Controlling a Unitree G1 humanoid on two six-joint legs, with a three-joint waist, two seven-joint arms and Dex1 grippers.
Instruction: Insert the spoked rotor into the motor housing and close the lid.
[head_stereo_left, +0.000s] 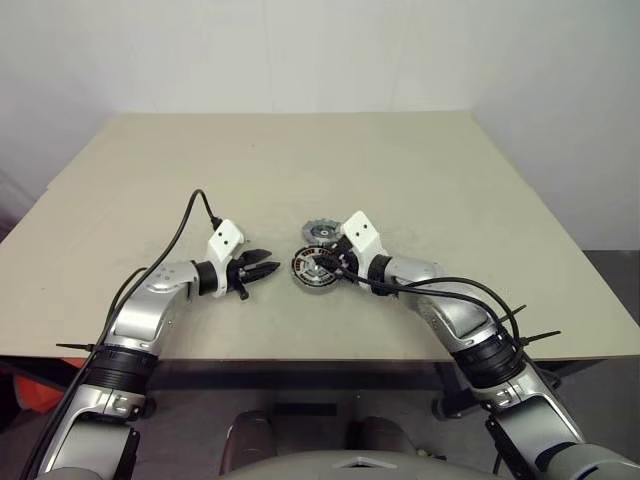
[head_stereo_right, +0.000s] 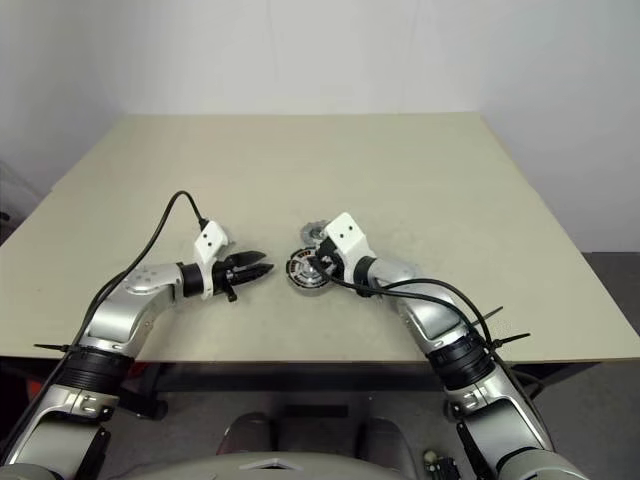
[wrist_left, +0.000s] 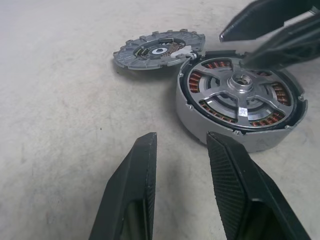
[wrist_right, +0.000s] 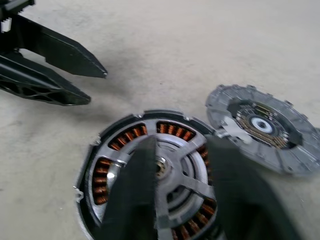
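Observation:
The motor housing (wrist_left: 200, 120) stands on the table between my two grippers, with copper windings showing inside. The spoked rotor (wrist_left: 220, 95) lies in its top, spokes over the windings and a dark rim all round. Just behind it, the notched grey lid (wrist_left: 160, 49) lies flat on the table with its edge against the housing. My left gripper (head_stereo_left: 262, 268) is open a short way to the left of the housing, nothing between its fingers. My right gripper (wrist_right: 180, 142) hovers over the rotor's hub. Its fingers (wrist_right: 145, 190) stand a small gap apart with no grip showing.
A bare beige table (head_stereo_left: 300, 160) stretches far behind and to both sides of the parts. Its front edge runs close under my forearms. Black cables trail from both wrists.

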